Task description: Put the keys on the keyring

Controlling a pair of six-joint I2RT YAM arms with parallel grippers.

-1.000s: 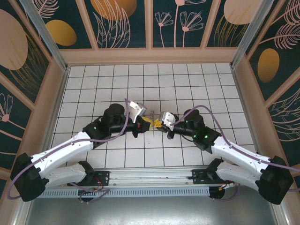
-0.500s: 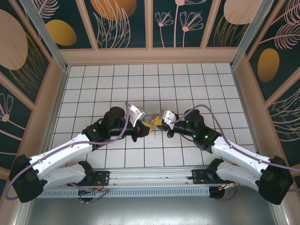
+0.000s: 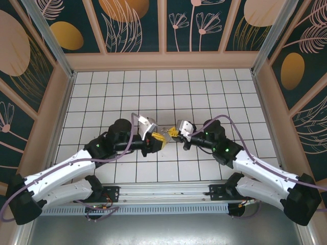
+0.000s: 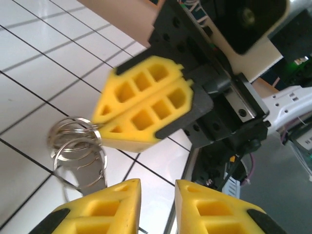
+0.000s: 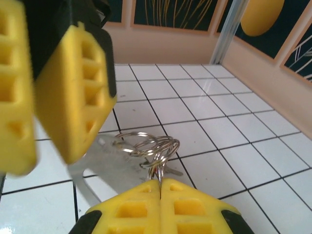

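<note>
The keyring's thin silver wire rings (image 5: 152, 145) hang well above the white tiles, and my right gripper (image 5: 160, 184) is shut on them. From the left wrist view the same rings (image 4: 78, 146) stick out of the right gripper's closed yellow fingers (image 4: 146, 112). My left gripper (image 4: 158, 192) is open, close beside the rings, with only tile between its fingers. From above, the left gripper (image 3: 159, 138) and the right gripper (image 3: 173, 132) face each other at mid-floor. A flat grey shape shows by the wires at the right fingertips; I cannot tell whether it is the keys.
The white tiled floor (image 3: 204, 92) is ringed by a low peach wall (image 3: 163, 61) and patterned panels. Both arm bases sit on the metal rail (image 3: 163, 196) at the near edge. The left gripper's yellow fingers (image 5: 73, 87) loom at the upper left of the right wrist view.
The left gripper's jaws have gone from shut to open, and it has shifted a little toward the near edge. The right gripper keeps its grip on the rings.
</note>
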